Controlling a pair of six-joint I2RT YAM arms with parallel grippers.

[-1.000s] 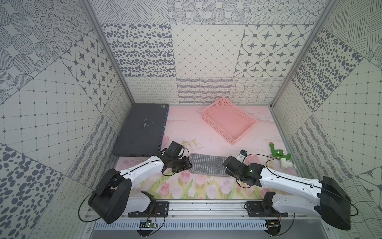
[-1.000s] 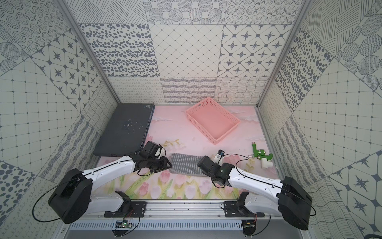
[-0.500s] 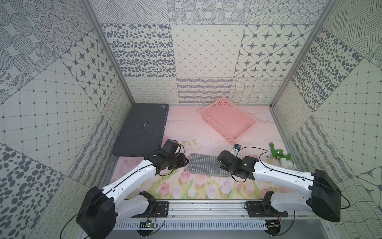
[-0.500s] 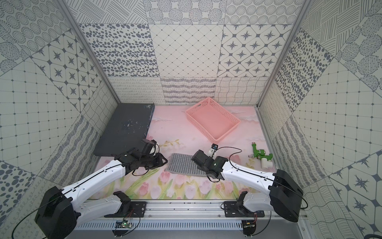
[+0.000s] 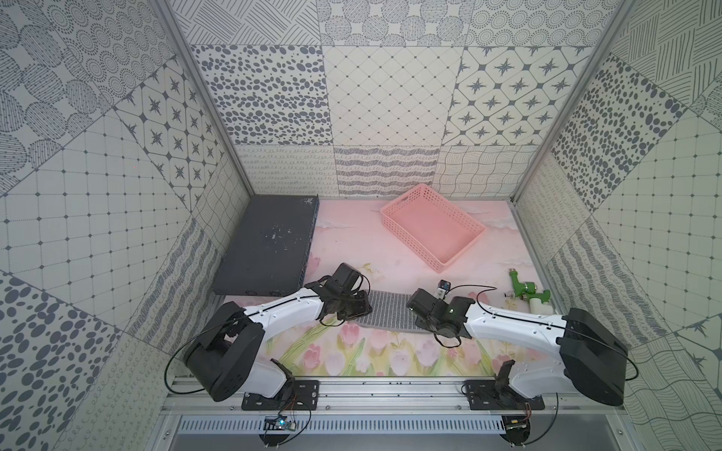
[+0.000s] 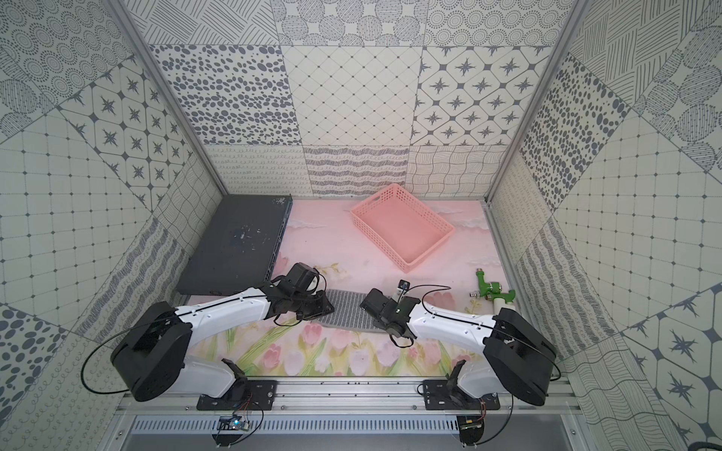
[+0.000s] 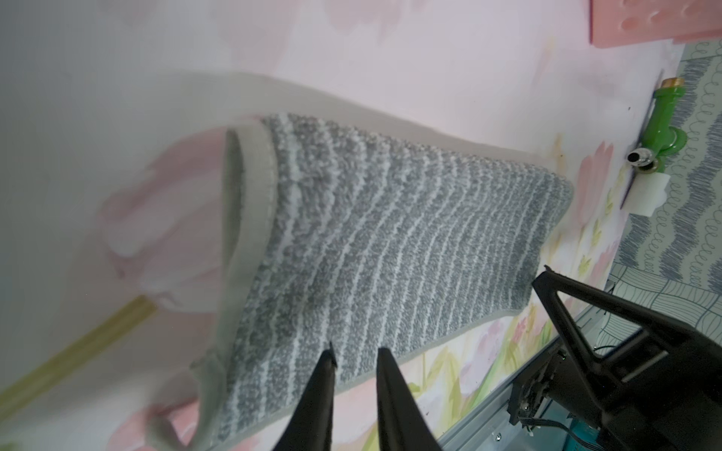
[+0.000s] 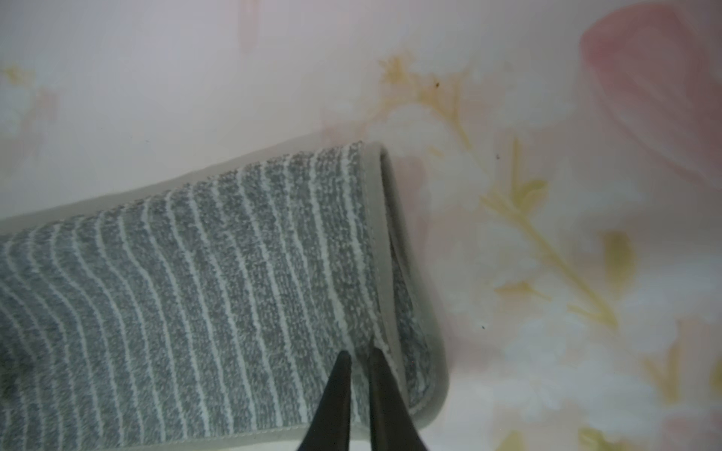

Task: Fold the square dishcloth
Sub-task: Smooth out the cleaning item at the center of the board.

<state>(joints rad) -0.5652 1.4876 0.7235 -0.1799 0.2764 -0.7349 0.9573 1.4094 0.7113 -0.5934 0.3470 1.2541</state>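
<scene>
The square dishcloth [image 5: 385, 312] [image 6: 345, 308], grey with thin whitish stripes, lies as a doubled strip on the flowered mat between my two grippers. My left gripper [image 5: 362, 310] [image 7: 357, 351] stands over its left part at the near hem. Its jaws are a narrow gap apart, and the cloth [image 7: 390, 234] shows flat between them. My right gripper [image 5: 413, 308] [image 8: 359, 353] is at the right end, its jaws nearly together and pinching the upper layer's hem. That end of the cloth [image 8: 234, 273] is lifted a little, with a shadow beyond it.
A pink basket [image 5: 453, 209] stands at the back right. A dark grey board [image 5: 269, 246] lies along the left wall. A green tap fitting [image 5: 525, 291] [image 7: 392, 117] rests by the right wall. My right arm [image 7: 625, 351] shows in the left wrist view.
Both arms swung their elbows while the grippers stayed at the cloth's two ends. Both pairs of jaws have narrowed. The cloth has stayed where it was.
</scene>
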